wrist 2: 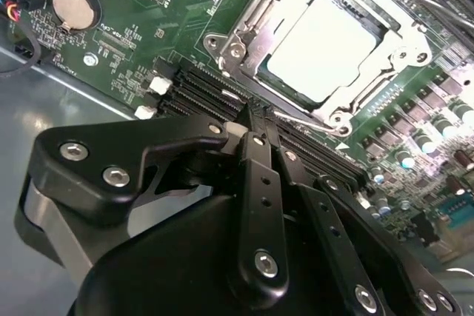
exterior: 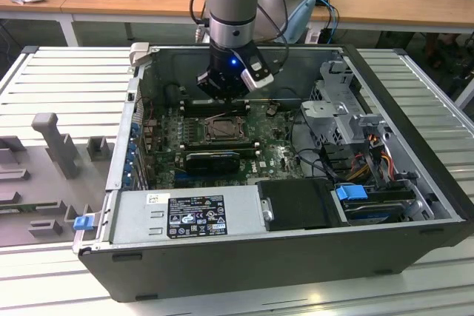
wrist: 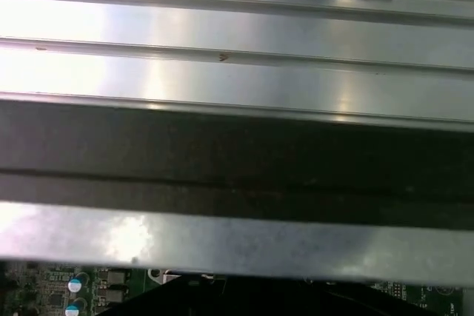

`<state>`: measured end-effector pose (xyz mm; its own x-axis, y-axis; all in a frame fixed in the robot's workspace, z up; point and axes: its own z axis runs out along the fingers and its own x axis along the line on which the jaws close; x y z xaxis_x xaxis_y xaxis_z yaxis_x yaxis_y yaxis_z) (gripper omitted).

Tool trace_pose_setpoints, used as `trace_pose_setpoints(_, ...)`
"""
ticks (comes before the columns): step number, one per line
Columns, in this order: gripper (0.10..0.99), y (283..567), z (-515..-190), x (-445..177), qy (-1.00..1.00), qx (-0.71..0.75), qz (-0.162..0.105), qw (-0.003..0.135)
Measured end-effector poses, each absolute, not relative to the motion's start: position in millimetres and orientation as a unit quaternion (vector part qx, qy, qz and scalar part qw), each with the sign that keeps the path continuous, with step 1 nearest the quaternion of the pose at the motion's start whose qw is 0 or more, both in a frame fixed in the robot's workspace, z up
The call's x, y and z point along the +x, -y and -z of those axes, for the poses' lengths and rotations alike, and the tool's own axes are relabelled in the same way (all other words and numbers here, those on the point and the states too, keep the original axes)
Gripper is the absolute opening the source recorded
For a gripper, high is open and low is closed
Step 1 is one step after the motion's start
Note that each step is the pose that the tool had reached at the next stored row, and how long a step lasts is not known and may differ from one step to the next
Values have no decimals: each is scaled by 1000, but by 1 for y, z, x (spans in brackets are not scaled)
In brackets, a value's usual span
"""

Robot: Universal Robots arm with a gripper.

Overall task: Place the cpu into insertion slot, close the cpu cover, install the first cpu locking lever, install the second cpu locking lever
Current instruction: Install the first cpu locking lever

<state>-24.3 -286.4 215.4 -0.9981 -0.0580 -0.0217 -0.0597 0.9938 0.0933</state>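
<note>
Claw [wrist 2: 255, 120] hung over memory slots [wrist 2: 215, 94] beside insertion slot [wrist 2: 326, 42], fingers together, holding nothing. Cpu [wrist 2: 326, 46] sat in slot, cpu cover [wrist 2: 248, 24] apparently down. Your step looked like first locking lever; next needs hooking thin lever.
</note>
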Motion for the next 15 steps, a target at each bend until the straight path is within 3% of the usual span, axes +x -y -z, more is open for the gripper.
trace_pose_setpoints(15,106,285,-208,-19,-999,-27,-46,10)
